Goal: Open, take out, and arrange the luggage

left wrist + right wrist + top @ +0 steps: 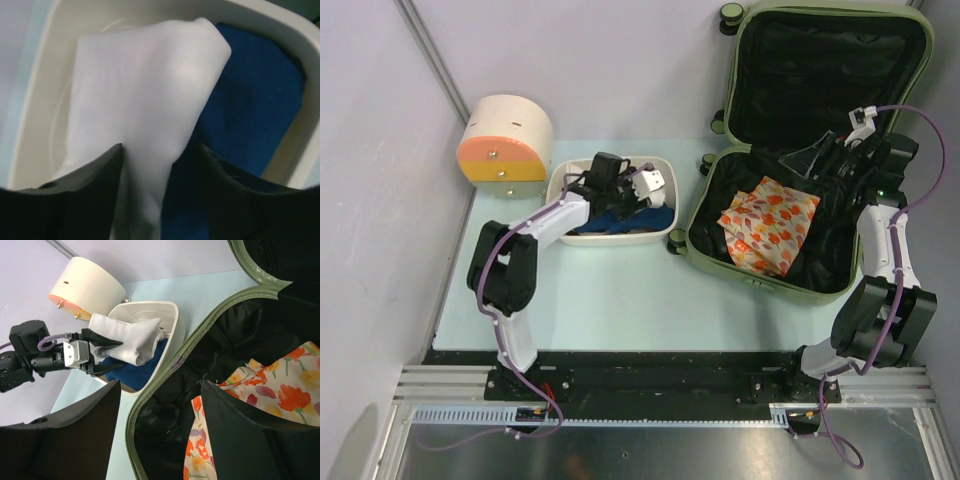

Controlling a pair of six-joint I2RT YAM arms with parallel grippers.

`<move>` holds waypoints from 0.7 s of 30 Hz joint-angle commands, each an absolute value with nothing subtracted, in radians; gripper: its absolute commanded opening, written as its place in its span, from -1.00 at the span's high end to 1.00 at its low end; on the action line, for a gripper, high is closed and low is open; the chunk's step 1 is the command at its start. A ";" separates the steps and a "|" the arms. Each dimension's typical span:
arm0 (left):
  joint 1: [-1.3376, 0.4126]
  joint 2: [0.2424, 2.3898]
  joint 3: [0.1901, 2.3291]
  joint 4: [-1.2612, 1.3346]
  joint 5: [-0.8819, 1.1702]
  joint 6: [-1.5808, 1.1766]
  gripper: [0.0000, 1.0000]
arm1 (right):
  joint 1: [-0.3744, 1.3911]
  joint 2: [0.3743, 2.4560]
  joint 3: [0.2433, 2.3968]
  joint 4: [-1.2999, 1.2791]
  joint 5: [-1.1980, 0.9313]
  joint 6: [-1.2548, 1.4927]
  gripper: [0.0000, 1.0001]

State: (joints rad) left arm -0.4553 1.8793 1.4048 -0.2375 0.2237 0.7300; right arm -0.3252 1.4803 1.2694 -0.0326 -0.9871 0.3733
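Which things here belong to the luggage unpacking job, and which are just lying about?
Job: luggage; floral cloth inside it; white cloth and blue cloth at the white tub.
Lying about: round drawer box.

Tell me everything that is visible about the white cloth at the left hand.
The white cloth is plain, soft fabric, loosely folded. It lies partly inside the white tub, over a blue cloth. Its narrow end lies between the fingers of the left hand, which stand wider than it; only one finger seems to touch it.
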 commanded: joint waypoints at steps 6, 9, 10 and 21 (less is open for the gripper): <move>-0.416 1.747 1.437 -0.388 0.389 0.559 -0.44 | -0.324 1.480 1.299 -0.097 -0.985 0.282 -0.40; -0.376 1.700 1.497 -0.426 0.463 0.506 -0.57 | -0.322 1.476 1.299 -0.118 -0.979 0.258 -0.40; -0.368 1.688 1.509 -0.431 0.472 0.494 -0.57 | -0.322 1.477 1.299 -0.123 -0.979 0.250 -0.40; -0.227 1.859 1.623 -0.431 0.308 0.305 0.24 | -0.314 1.482 1.299 -0.159 -0.951 0.191 -0.39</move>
State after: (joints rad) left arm -0.2436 1.7905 1.6638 -0.4061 0.3496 0.3672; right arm -0.3176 1.4807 1.2694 -0.1284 -0.9779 0.2661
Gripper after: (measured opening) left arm 0.418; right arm 0.697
